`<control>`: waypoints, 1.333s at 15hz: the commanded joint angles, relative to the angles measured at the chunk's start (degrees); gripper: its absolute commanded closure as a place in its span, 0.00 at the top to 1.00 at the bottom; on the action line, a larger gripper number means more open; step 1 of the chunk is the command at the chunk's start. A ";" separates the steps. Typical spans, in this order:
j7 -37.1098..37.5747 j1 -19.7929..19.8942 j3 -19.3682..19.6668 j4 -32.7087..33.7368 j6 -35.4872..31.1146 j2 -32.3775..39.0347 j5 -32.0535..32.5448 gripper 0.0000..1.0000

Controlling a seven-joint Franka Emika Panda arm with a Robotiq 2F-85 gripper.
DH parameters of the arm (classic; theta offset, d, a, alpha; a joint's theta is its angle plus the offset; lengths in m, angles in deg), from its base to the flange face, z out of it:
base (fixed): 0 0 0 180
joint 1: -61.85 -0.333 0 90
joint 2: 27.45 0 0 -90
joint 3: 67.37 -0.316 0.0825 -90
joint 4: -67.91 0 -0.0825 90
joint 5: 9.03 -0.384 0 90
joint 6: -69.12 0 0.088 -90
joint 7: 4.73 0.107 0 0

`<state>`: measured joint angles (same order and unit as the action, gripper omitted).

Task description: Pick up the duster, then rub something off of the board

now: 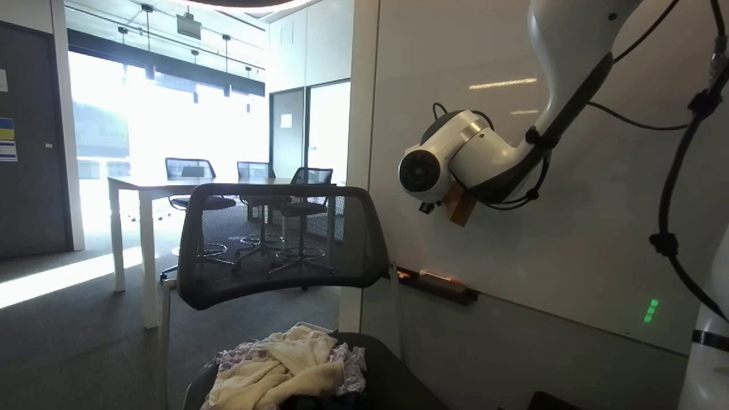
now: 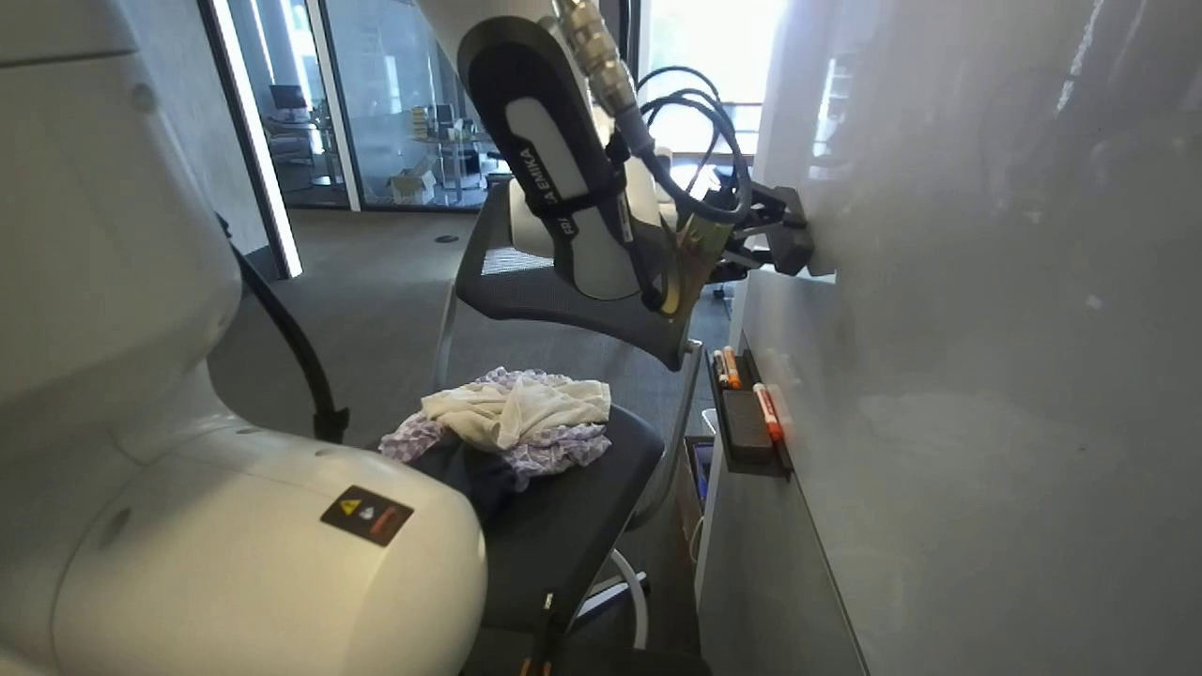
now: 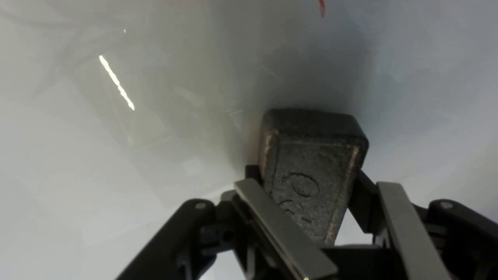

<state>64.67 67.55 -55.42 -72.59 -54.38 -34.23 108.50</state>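
Note:
In the wrist view the duster (image 3: 311, 155), a dark grey block with rounded edges and a faint embossed emblem, is clamped between both fingers of my gripper (image 3: 309, 182). Behind it spreads the glossy white board (image 3: 163, 163), which fills that view. An exterior view has the duster (image 2: 793, 239) at the board (image 2: 986, 376), touching it or very close; I cannot tell which. A short red streak (image 3: 322, 7) shows at the top edge of the wrist view, beyond the duster. The arm's wrist hides gripper and duster in an exterior view, where the board (image 1: 569, 245) stands behind the arm.
Below the gripper, a dark tray (image 2: 784, 465) on the board's lower edge carries a few markers (image 2: 768, 411) and a dark block (image 2: 747, 422). A mesh-back chair (image 1: 285, 293) stands beside it, with crumpled cloths (image 2: 516, 413) on the seat. Cables (image 1: 666, 210) loop along the arm.

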 commanded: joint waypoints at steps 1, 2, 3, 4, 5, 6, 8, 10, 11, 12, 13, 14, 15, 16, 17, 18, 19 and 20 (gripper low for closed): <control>2.24 2.05 1.01 4.84 -1.83 5.63 2.35 0.32; 2.82 2.35 1.10 5.15 -2.00 6.37 2.49 0.32; 3.02 2.80 1.34 5.52 -2.22 7.36 2.50 0.32; 3.69 3.18 1.52 5.86 -2.25 8.33 2.78 0.32; 4.44 3.60 1.76 6.09 -2.55 9.21 3.17 0.32; 4.75 3.93 1.88 6.17 -2.54 9.77 3.04 0.32; 5.67 4.83 2.36 6.18 -3.31 10.72 3.31 0.32; 7.59 5.67 2.68 6.25 -4.30 12.12 4.28 0.32; 8.61 6.01 2.73 6.14 -4.65 12.61 5.03 0.32; 9.47 6.36 2.77 5.91 -5.18 12.88 5.48 0.32; 10.12 6.66 2.77 5.66 -5.55 13.01 5.97 0.32; 11.13 6.90 2.73 5.28 -5.56 12.95 6.63 0.32; 11.91 7.02 2.66 4.73 -5.25 12.62 7.32 0.32; 12.86 6.96 2.52 3.84 -4.69 11.75 8.01 0.32; 13.71 6.75 2.32 2.67 -3.91 10.41 8.83 0.32; 14.41 6.52 2.12 1.57 -3.07 9.13 9.49 0.32; 15.36 6.07 1.72 -0.19 -1.77 7.06 10.28 0.32; 16.09 5.65 1.38 -1.74 -0.77 5.29 10.51 0.32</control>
<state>77.68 69.92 -55.51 -71.37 -58.64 -24.94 116.55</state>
